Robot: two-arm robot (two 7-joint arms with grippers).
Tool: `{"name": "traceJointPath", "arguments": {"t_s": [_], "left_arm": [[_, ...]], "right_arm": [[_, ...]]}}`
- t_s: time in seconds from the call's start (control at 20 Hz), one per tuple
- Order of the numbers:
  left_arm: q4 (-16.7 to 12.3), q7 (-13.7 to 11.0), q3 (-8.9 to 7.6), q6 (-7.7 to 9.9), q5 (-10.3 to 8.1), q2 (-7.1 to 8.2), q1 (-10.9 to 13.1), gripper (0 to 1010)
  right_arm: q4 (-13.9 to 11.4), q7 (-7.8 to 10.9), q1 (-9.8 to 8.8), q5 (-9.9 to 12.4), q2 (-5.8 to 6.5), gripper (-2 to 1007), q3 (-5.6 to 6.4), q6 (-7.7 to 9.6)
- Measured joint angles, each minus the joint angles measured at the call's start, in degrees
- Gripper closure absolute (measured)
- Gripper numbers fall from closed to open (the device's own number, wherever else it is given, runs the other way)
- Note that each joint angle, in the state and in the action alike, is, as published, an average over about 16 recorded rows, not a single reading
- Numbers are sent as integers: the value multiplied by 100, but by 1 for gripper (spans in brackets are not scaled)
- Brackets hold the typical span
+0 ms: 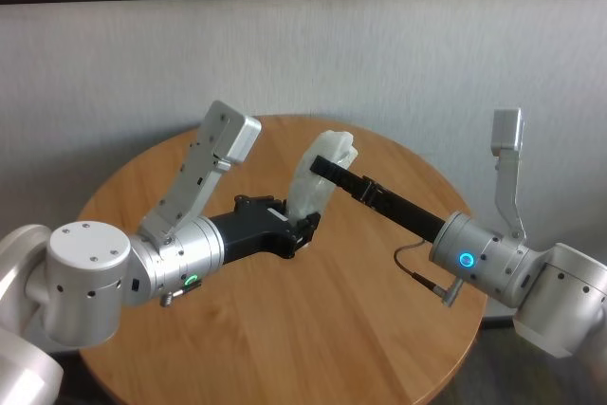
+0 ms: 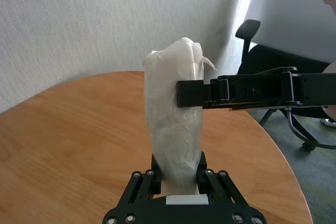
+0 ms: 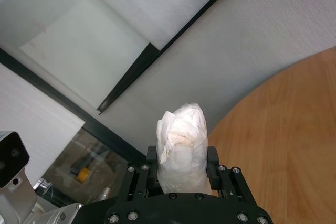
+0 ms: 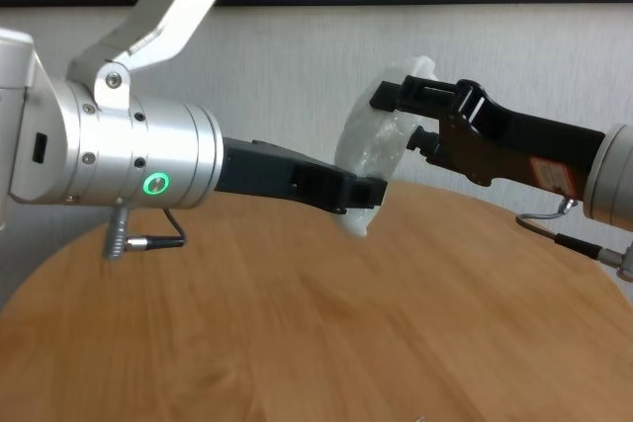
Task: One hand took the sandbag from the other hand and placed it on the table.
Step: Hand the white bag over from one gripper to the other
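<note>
- The left claw (image 1: 305, 228), on the wrist with the green ring, is clenched on the lower end of the sandbag (image 1: 318, 177), holding it clear above the desk (image 1: 285, 329).
- The sandbag stands between the two claws, above the middle of the desk, its crinkled end uppermost; it touches nothing but the claws.
- The right claw (image 1: 321, 166), on the wrist with the blue ring, reaches in from the right and is clenched across the bag's upper part.
- With both claws gripping, the handover is in mid-step. To my mind the left claw should let go first, and fully, before the right one pulls away; dragging early could tear or drop the soft pouch.
- Then lower it gently onto bare wood.
</note>
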Motion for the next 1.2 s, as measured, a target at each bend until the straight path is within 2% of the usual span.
{"name": "traceJointPath", "arguments": {"t_s": [1.2], "left_arm": [[0,0,0,0,0,0,0,621]], "right_arm": [[19,35,24,56,19,470,-27,-8]]}}
